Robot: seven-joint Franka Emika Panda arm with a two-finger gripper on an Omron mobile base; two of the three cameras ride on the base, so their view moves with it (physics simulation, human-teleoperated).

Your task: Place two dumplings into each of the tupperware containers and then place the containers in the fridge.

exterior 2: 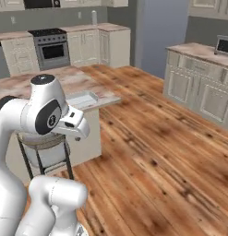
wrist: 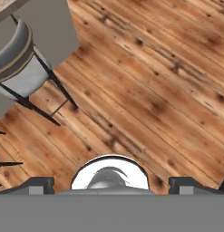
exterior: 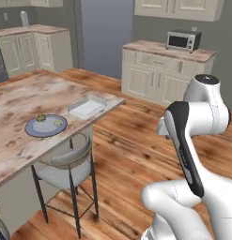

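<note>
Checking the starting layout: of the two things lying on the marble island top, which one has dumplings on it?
The round grey-blue plate carries two small tan dumplings; the shallow whitish rectangular tupperware container nearer the island's corner looks empty.

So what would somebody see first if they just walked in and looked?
Probably the big white arm, folded up close in front, over the wooden floor. Next, the island to its left, with a blue plate carrying two dumplings beside a pale container, and a stool tucked under the edge.

Arm folded; gripper fingers wide apart, pointing down.
</note>
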